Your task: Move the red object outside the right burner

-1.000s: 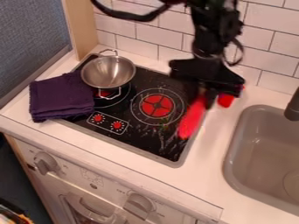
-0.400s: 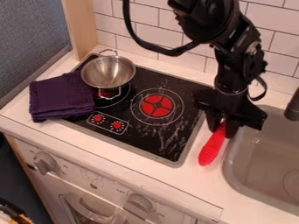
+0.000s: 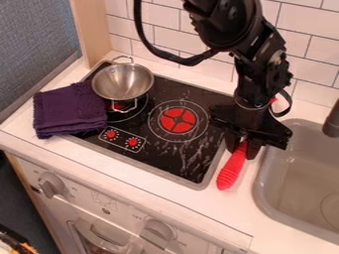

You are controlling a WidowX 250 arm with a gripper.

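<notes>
My gripper (image 3: pixel 241 151) hangs over the white counter strip between the stove's right edge and the sink. It is shut on the red object (image 3: pixel 231 171), whose ribbed, rounded end slants down and toward the front left from the fingers. A small bit of red shows behind the arm at the upper right. The right burner (image 3: pixel 177 120) lies to the left of the gripper, with nothing on it. Whether the red object touches the counter, I cannot tell.
A metal pot (image 3: pixel 122 82) stands on the left rear of the black stove (image 3: pixel 173 154). A folded purple cloth (image 3: pixel 69 110) overlaps the stove's left edge. The grey sink (image 3: pixel 263 191) with its dark faucet (image 3: pixel 332 121) is at the right.
The gripper has carried the red object from above the stove's right side to the right and frontward over the counter, then slightly back left.
</notes>
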